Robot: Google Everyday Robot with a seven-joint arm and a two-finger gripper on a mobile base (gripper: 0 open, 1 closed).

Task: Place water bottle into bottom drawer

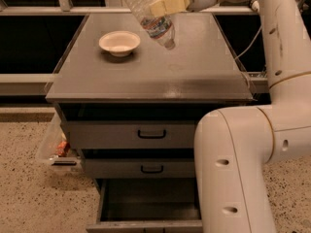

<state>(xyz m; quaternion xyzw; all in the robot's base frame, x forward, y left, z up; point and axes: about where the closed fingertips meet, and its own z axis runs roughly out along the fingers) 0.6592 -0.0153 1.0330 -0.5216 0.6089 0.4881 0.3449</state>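
We note a speckled beige stone floor [29,198], flecked dark, across the foreground. On it stands a grey metal drawer cabinet [146,81] with a flat matte top; soft light leaves a pale sheen near its front edge. Two shallow grey drawers [112,135] carry black handles. Behind, dark recesses [29,42] sit between pale horizontal rails [24,77]. A clear plastic bin [48,152] rests against the cabinet's left side. The gripper [167,4], closed on the water bottle [155,25], hangs above the top's far edge.

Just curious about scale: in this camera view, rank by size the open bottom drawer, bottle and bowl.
Largest first: bottom drawer, water bottle, bowl. Bottle over bowl is unsure: the pincer holds it aloft at top, perhaps nearer the camera.
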